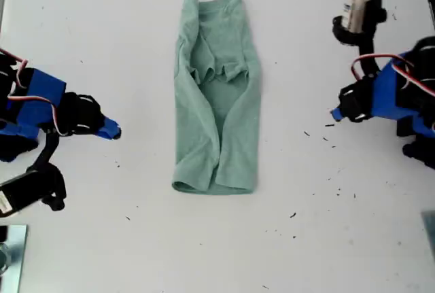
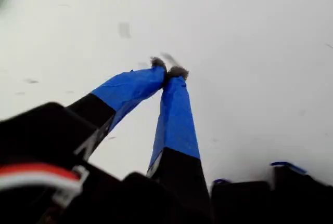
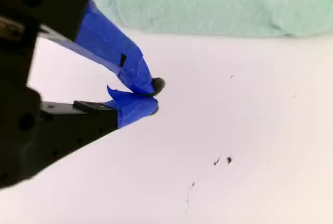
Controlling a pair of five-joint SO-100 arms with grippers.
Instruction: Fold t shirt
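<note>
The t shirt (image 1: 217, 102) lies flat at the middle of the white table (image 1: 136, 238), pale green, with both sides folded inward into a narrow strip. Its neck points to the exterior view's top. My first gripper (image 1: 115, 132) (image 2: 169, 71) is shut on nothing and hovers over bare table at the exterior view's left, well apart from the cloth. At the exterior view's right my second gripper (image 1: 335, 114) (image 3: 154, 96) is also shut and empty, its blue-taped tips pointing toward the t shirt (image 3: 208, 5), a gap of table between them.
Dark specks (image 1: 325, 138) dot the table at the exterior view's right, below the second gripper. A shiny metal object (image 1: 10, 252) sits at the exterior view's bottom left corner. Both arms' black bodies stand at the exterior view's side edges.
</note>
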